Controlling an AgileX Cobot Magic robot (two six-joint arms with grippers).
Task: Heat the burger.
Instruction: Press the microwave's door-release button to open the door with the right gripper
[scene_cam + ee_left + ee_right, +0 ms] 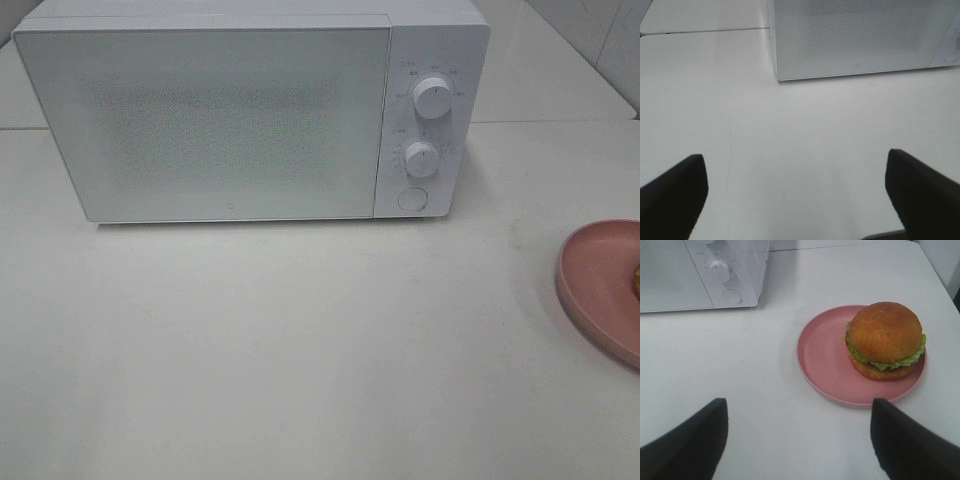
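Sitting on a round pink plate [822,357], the burger [885,337] rests toward one side of the plate rather than at its middle, its domed golden-brown bun over a frill of green lettuce. In the exterior high view the plate is cut off by the right edge of the frame at mid-height, and only a sliver of the burger shows there. A white microwave [220,120] fills the upper part of that frame. Its door is shut, and its right-hand panel has two round knobs [432,97] with a round button [411,198] below them. Plate and microwave stand apart on the white table [300,350]. The left tool [795,160] hangs over bare table in front of the microwave, its dark fingers wide apart and empty. The right tool [798,407] hangs near the plate, fingers likewise spread wide, clear of the burger.
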